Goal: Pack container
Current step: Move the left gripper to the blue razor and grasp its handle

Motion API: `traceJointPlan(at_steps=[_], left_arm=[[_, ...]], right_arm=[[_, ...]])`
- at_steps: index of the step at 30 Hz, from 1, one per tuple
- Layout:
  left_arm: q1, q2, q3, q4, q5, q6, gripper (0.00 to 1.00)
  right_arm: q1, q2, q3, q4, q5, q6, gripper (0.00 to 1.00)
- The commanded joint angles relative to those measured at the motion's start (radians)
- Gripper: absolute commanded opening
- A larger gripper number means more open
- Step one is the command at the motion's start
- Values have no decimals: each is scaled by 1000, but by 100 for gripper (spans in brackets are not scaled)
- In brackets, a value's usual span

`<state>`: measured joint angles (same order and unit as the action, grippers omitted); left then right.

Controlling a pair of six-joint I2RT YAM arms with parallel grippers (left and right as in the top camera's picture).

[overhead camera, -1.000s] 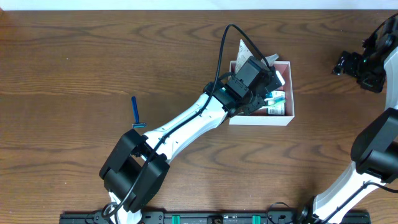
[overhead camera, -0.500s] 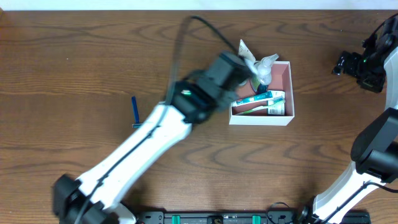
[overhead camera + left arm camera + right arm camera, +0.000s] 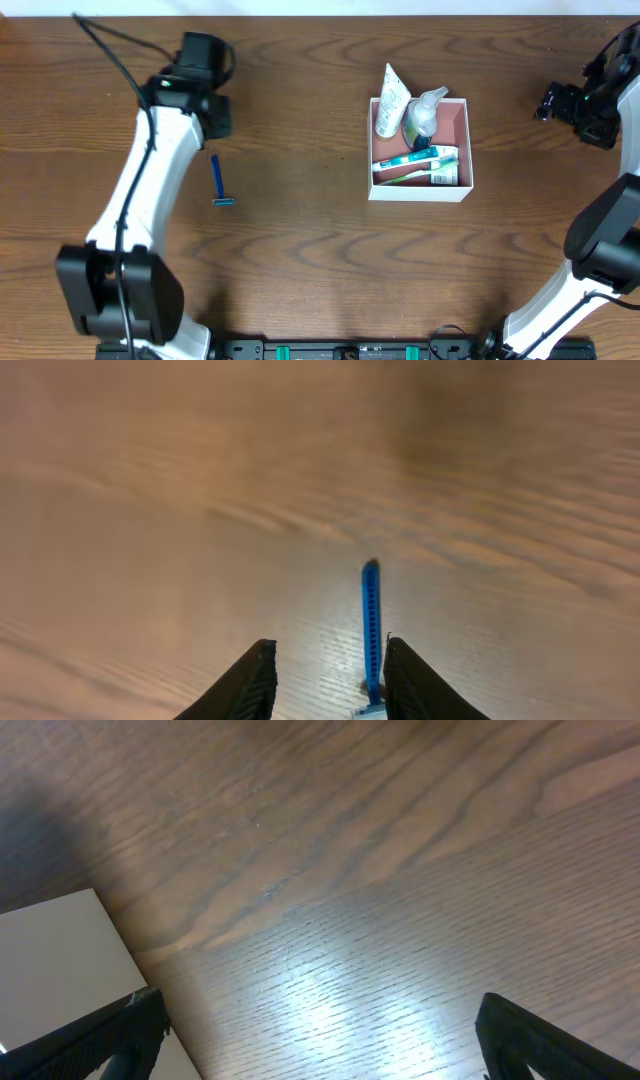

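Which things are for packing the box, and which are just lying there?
For the job: container, holding a tube, spray bottle and toothbrush; blue razor, not yet packed, near the open left gripper.
Just there: wooden table; right gripper, open, off to the side.

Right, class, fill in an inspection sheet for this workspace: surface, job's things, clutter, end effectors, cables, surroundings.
Surface: wooden table, brown grain.
Job's things: container holding toiletries; blue razor lying outside it on the table.
Clutter: nothing seen.
End effectors: left end effector open, empty, near the razor; right end effector open wide, empty.
Cables: black cable running to the left arm.
Surroundings: pale strip beyond the far edge.
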<state>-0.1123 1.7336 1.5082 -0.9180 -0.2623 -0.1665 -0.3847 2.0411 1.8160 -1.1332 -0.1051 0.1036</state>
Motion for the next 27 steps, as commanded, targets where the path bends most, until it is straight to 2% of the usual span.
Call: traceJointPlan(at_steps=[1,5,12,13,16,27], left_arm=[[46,79,-15,-13,123,-83,36],[66,173,-15,-21,175,-83,36],[66,289,-16,-28,177,-109,34],[65,299,-16,-31,178,-116,28],[66,317,-17,-48,203,-127,21],[66,318,-51,-86,203,-127,22]], right_arm=[[5,-12,0,0,-4,15,99],[5,-12,0,0,-4,15,99],[5,-12,0,0,-4,15,99],[5,-12,0,0,-4,15,99],[5,-12,0,0,-4,15,99],[5,-12,0,0,-4,15,99]])
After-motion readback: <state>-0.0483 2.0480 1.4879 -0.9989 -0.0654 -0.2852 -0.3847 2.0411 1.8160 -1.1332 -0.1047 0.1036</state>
